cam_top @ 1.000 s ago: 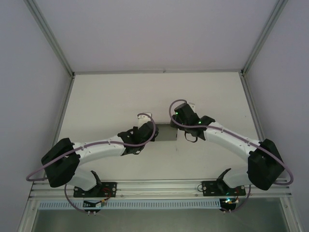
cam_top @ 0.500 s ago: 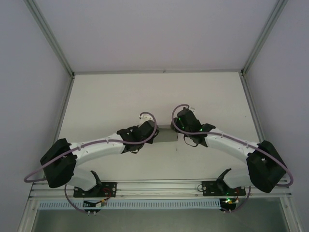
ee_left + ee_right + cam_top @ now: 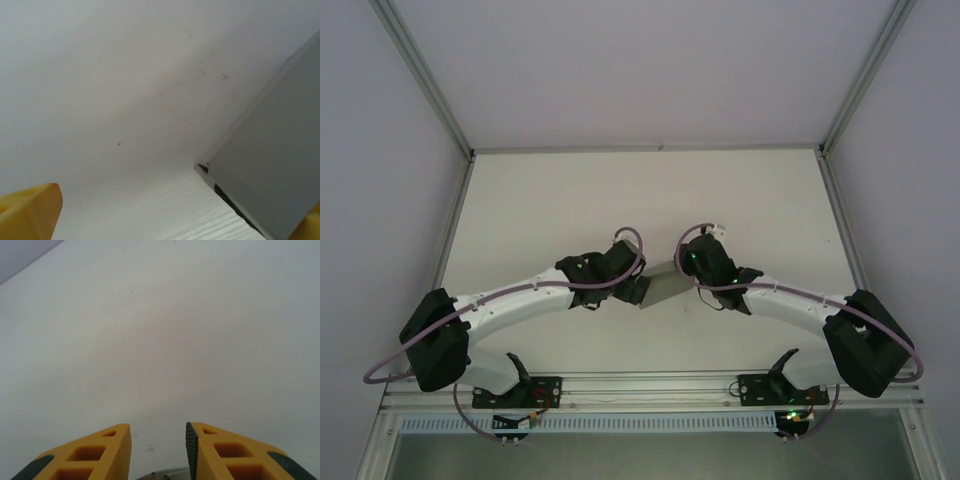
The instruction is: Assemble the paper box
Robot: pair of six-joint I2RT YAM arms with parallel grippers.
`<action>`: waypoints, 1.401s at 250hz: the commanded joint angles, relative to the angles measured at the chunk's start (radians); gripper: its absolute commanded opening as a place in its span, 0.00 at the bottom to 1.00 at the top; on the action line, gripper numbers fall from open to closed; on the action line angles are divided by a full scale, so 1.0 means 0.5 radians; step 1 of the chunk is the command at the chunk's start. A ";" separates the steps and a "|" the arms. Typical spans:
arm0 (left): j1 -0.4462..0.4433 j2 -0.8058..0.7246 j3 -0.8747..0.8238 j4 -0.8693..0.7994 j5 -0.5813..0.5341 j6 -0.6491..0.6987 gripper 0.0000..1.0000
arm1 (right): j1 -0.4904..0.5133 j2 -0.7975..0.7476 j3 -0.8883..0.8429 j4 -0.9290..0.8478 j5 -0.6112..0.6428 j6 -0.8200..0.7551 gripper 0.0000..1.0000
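The paper box point(image 3: 665, 288) is sitting near the middle of the desk point(image 3: 570, 200), caught between the two arms. Its long axis is running across the desk from left to right, slanting a little so that the right end is lying farther from the arm bases.

The left gripper point(image 3: 632, 290) is standing just beside the box's left end with its jaws spread wide and nothing in them. In its own wrist view the left gripper point(image 3: 170, 220) is looking across bare desk, while the grey box point(image 3: 270, 160) is crowding in from the right, close by the right-hand fingertip point(image 3: 311, 225) and well apart from the other one.

The right gripper point(image 3: 696, 270) is hanging over the box's right end. In its wrist view its fingers point(image 3: 95, 455) are standing only partway apart, with a sliver of grey card point(image 3: 165, 474) showing low in the gap. I cannot tell whether they are pinching it.

Both arms are about equally near, one at each end, so I am guessing the next move is turning on that end-to-end line, with the left needing to shift toward the box before closing
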 commanded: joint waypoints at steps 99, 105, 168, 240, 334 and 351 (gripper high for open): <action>0.067 -0.038 0.106 0.069 0.920 0.012 1.00 | 0.089 0.125 -0.201 -0.211 -0.015 -0.091 0.32; 0.070 -0.041 0.111 0.070 0.928 -0.003 1.00 | 0.089 0.125 -0.205 -0.200 -0.011 -0.092 0.32; 0.213 -0.088 0.090 0.054 0.792 -0.317 1.00 | 0.097 0.117 -0.213 -0.218 0.011 -0.083 0.31; 0.351 -0.144 -0.217 0.254 1.010 -0.476 0.84 | 0.098 0.122 -0.219 -0.258 0.007 -0.056 0.31; 0.357 -0.098 -0.678 0.608 1.053 -0.554 0.49 | 0.098 0.137 -0.345 -0.102 -0.102 -0.133 0.28; 0.356 -0.090 -0.787 0.727 1.005 -0.529 0.41 | 0.095 0.148 -0.477 0.139 -0.167 -0.264 0.27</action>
